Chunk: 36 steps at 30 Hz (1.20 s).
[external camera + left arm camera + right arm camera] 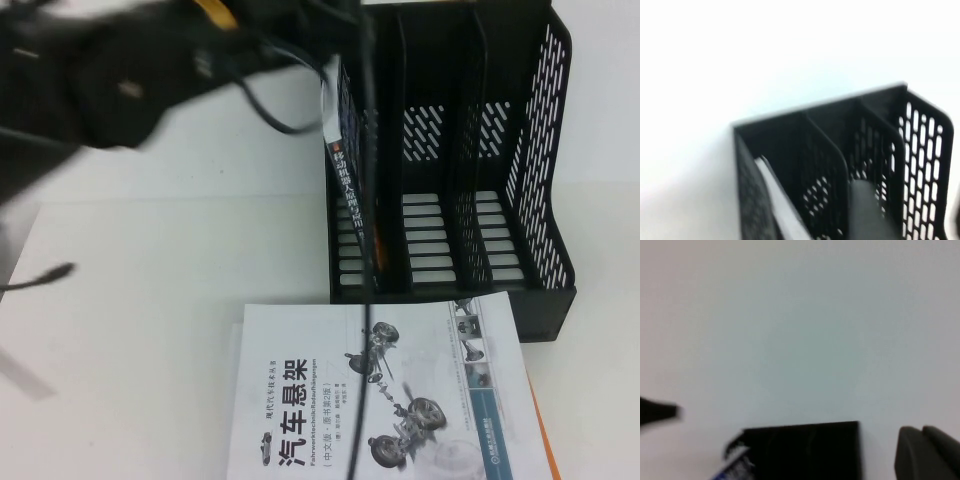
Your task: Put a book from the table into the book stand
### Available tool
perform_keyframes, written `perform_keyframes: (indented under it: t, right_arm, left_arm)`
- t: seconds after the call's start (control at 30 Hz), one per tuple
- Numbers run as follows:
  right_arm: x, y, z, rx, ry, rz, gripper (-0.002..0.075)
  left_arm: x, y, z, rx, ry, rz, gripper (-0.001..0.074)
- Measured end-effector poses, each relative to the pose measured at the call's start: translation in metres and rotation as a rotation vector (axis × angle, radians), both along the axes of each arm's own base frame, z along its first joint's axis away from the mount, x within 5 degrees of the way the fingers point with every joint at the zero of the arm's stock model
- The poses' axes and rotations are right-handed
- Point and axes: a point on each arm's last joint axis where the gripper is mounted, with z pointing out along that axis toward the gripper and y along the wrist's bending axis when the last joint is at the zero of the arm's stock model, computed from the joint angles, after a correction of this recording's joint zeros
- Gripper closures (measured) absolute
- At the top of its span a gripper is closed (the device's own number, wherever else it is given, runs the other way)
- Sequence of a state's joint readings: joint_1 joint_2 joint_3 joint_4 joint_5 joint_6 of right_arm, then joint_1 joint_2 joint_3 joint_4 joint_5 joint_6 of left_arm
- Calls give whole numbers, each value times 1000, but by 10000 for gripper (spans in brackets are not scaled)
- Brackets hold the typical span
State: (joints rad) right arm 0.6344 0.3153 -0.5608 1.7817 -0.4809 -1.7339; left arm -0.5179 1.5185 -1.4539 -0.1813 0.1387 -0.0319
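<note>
The book (349, 190) stands on edge in the leftmost compartment of the stand (545, 180), its spine facing the camera in the high view. It is tilted, its top leaning to the left against the stand's left wall and its lower edge resting on the slotted base. In the left wrist view the book (777, 197) shows as a pale slanting edge inside that same end compartment of the stand (920, 150). The other two compartments hold nothing visible.

The stand sits on the table (180, 290), towards the far right. A white book (370, 400) with car-suspension drawings lies flat on the table in front of the stand, its far edge just at the stand's base. An orange edge (541, 420) shows beneath its right side.

The left arm (90, 70) crosses the upper left of the high view, blurred, with cables hanging from it. The left gripper (865, 210) is raised above the stand, and only one grey finger shows in its wrist view; the claw is half open, but whether it is opening or closing cannot be told.

The right gripper (790, 445) is seen only in its wrist view, above the table near the stand (802, 450). Its fingers (925, 452) stand wide apart, holding nothing.
</note>
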Motion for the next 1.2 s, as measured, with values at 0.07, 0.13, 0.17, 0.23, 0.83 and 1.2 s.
perform_keyframes:
  t: [0.07,0.13,0.17,0.23,0.83,1.2]
  right_arm:
    - [1,-2,-1,-77,-8,-40,727]
    - [2,-6,-2,-119,4,-97,727]
    - [2,-9,-3,-128,18,-134,727]
    - [3,-15,-6,-132,46,-195,727]
    - [18,77,-57,-321,63,550,727]
    - [27,112,-124,-596,579,908,727]
  left_arm:
    - [-15,15,19,16,-31,10,556]
    - [-35,32,39,51,-80,26,659]
    - [-45,40,49,71,-116,36,681]
    - [-65,57,69,111,-193,67,713]
    - [-164,140,82,289,72,346,734]
    - [-177,144,69,324,238,329,734]
